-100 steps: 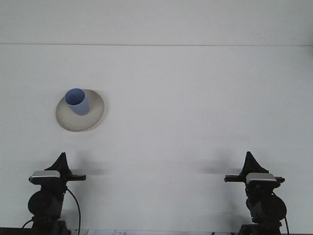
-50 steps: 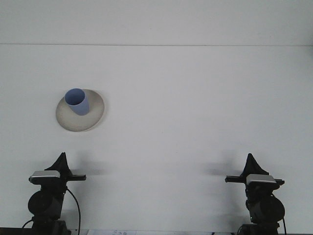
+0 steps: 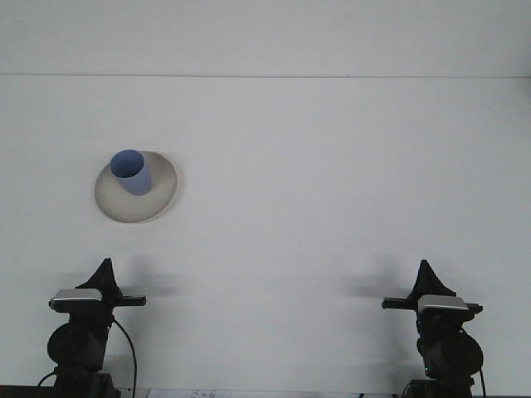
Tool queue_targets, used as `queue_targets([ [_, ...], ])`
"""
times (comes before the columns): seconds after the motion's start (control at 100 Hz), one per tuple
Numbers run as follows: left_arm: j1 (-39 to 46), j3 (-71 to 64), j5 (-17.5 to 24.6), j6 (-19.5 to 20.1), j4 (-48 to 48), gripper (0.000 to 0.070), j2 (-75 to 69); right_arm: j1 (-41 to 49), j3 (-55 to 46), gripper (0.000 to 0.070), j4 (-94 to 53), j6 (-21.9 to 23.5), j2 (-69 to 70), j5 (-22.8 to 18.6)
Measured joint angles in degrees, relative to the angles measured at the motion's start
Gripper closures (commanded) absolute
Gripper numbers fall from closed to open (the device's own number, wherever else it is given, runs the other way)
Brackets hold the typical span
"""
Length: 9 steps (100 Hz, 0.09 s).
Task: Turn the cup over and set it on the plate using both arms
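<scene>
The blue cup stands on the pale plate, mouth up, set at about the plate's middle. The plate lies on the white bench, on the left side — well apart from both arms. The left gripper sits low at the near edge, directly below the plate but far from it; the right gripper mirrors it on the other side. Each shows only a dark pointed tip above its wrist housing. Whether either gripper is open or closed, I cannot tell from here — neither has hold of anything visible.
</scene>
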Motion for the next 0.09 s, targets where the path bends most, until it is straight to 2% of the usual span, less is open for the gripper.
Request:
queue_targets([
  [0.09, 0.0, 0.0, 0.0, 0.0, 0.0, 0.0686, 0.0, 0.0, 0.0, 0.0693, 0.0, 0.0, 0.0, 0.0],
])
